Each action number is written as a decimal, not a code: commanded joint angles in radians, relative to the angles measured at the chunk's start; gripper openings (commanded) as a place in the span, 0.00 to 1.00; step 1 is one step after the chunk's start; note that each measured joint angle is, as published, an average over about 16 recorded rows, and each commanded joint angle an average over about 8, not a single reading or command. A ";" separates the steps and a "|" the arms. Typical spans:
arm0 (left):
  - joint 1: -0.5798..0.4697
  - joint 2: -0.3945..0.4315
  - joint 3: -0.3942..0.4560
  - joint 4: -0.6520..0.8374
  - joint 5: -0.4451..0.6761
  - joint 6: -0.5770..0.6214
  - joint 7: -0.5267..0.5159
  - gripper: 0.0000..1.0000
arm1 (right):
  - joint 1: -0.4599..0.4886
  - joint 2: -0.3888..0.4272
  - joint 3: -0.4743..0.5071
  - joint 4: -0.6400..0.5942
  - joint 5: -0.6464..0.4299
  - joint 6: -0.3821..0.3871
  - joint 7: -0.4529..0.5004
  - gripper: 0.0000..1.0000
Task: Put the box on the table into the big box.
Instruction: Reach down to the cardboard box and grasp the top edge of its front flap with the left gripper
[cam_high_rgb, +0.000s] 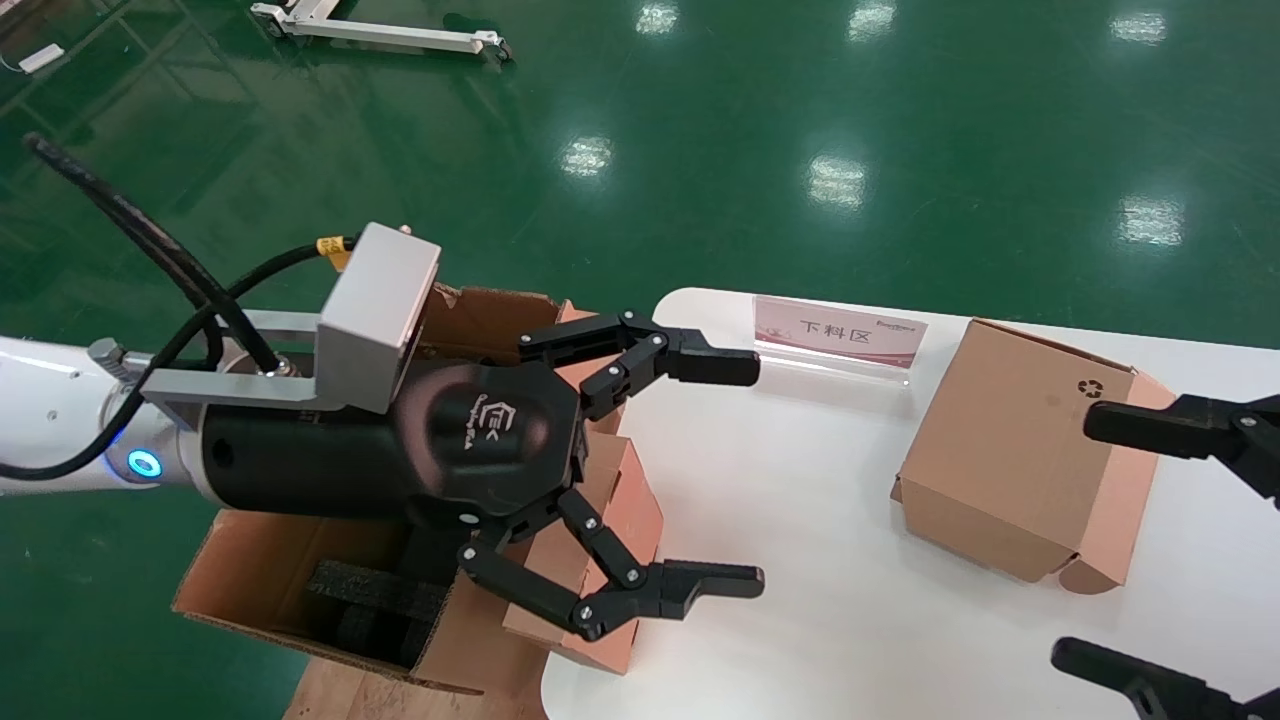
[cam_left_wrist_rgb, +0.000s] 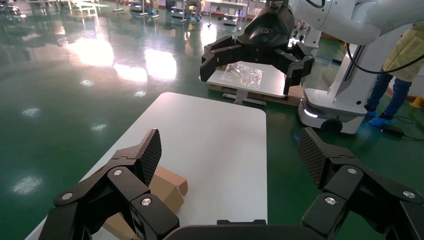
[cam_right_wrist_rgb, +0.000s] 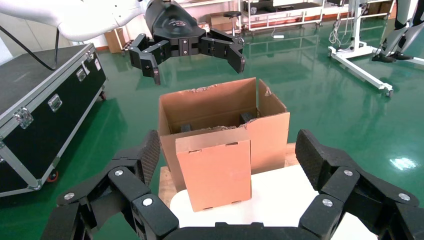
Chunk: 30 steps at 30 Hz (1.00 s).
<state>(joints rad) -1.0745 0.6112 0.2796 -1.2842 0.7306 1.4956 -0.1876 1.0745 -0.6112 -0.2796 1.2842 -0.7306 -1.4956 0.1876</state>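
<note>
The left gripper (cam_high_rgb: 745, 475) hangs above the near-left edge of the white desk (cam_high_rgb: 800, 500), spread wide with nothing between its fingers (cam_high_rgb: 715, 367) and touching nothing. Just under and behind it, the small box (cam_high_rgb: 610, 560) stands upright on the desk's left edge, leaning flat against the wall of the big box (cam_high_rgb: 250, 580); the right wrist view shows the small box (cam_right_wrist_rgb: 215, 172) upright in front of the big box (cam_right_wrist_rgb: 270, 130), its slotted narrow side uppermost, with the left gripper (cam_right_wrist_rgb: 192, 52) open in the air above both. The big box stands beside the desk on the left, its top open and black foam (cam_high_rgb: 370, 590) inside. The right gripper (cam_high_rgb: 1100, 540) sits at the desk's right end, also spread wide and empty, near a cube-like box (cam_high_rgb: 1010, 450) with a recycling mark; whether its upper finger touches that box is unclear. A small sign (cam_high_rgb: 838, 332) stands at the desk's far edge.
</note>
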 joint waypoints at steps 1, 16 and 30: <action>0.000 0.000 0.000 0.000 0.000 0.000 0.000 1.00 | 0.000 0.000 0.000 0.000 0.000 0.000 0.000 1.00; 0.009 -0.035 0.015 -0.007 0.148 -0.127 -0.211 1.00 | 0.000 0.000 0.000 0.000 0.000 0.000 0.000 1.00; -0.030 -0.112 0.072 -0.027 0.352 -0.303 -0.587 1.00 | 0.000 0.000 0.000 0.000 0.000 0.000 0.000 1.00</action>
<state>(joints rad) -1.1102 0.5009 0.3540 -1.3115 1.0819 1.1998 -0.7720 1.0745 -0.6112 -0.2796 1.2842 -0.7306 -1.4956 0.1876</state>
